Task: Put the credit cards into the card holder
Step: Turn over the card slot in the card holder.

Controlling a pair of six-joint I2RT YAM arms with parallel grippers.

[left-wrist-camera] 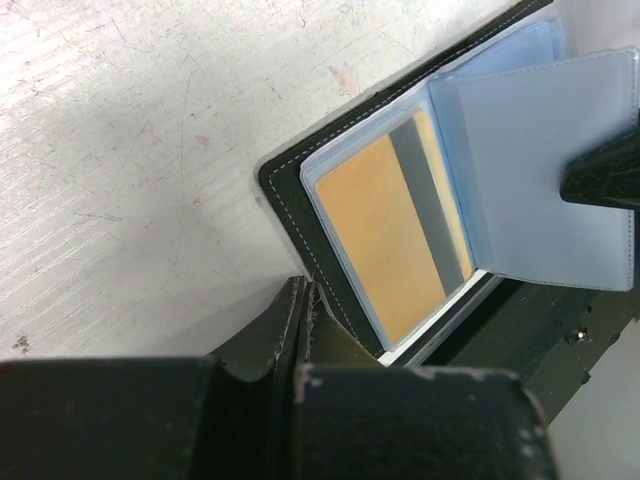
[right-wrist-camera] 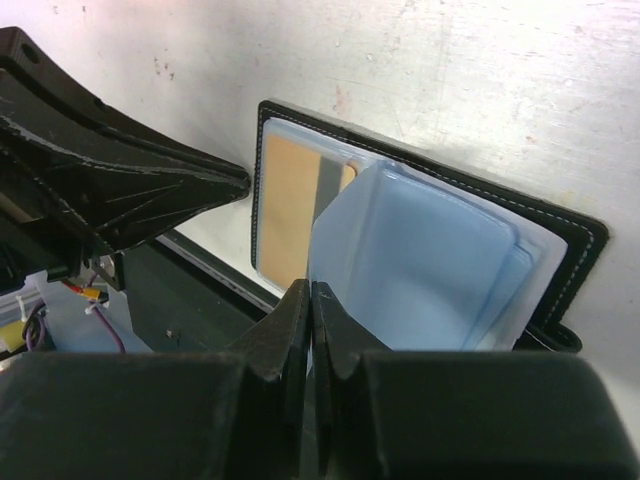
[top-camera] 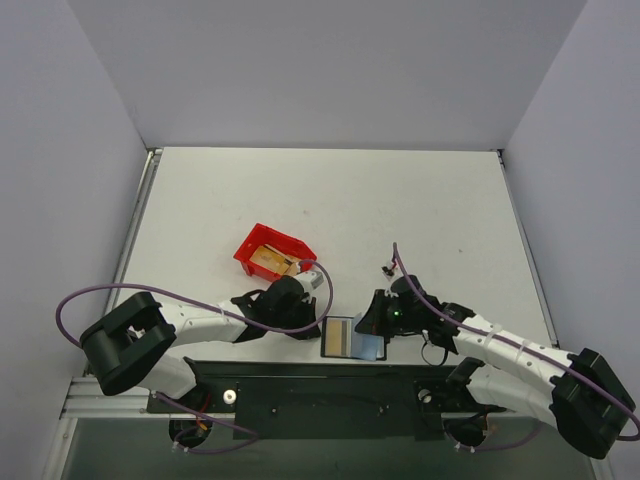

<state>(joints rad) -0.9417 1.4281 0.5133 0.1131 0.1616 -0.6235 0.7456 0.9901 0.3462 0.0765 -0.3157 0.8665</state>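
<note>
The card holder lies open at the table's near edge, black outside, with pale blue sleeves. A gold credit card with a dark stripe sits in its left sleeve and also shows in the right wrist view. More credit cards lie in the red bin. My left gripper is shut, with its tips at the holder's left edge. My right gripper is shut on the edge of a blue sleeve and holds it lifted and curved over the right half.
The red plastic bin stands on the table just behind my left arm. A black base plate runs along the near edge, right below the holder. White walls stand on three sides.
</note>
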